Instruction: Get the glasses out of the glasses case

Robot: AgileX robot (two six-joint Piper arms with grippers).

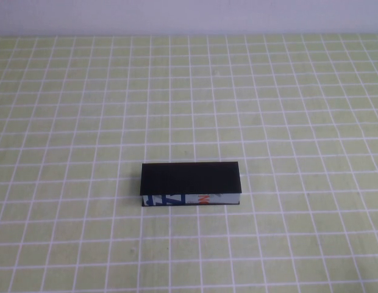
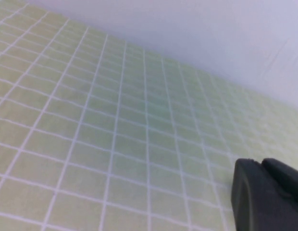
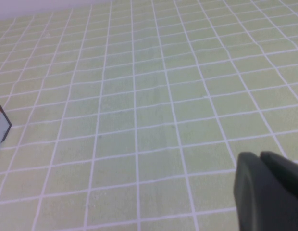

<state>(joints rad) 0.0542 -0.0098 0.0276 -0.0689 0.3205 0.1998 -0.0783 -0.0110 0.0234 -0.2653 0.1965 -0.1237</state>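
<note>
The glasses case (image 1: 190,177) lies a little in front of the table's middle, a black box with its flat lid down. Its white side strip (image 1: 189,199) with blue and red print faces the robot. The glasses are hidden. Neither arm shows in the high view. In the left wrist view my left gripper (image 2: 261,163) hangs over bare cloth, its dark fingers pressed together on nothing. My right gripper (image 3: 259,156) is likewise shut and empty over the cloth, and a corner of the case (image 3: 0,127) shows at that view's edge, well away from the fingers.
A light green cloth with a white grid (image 1: 286,110) covers the whole table. A pale wall (image 1: 189,15) runs along the far edge.
</note>
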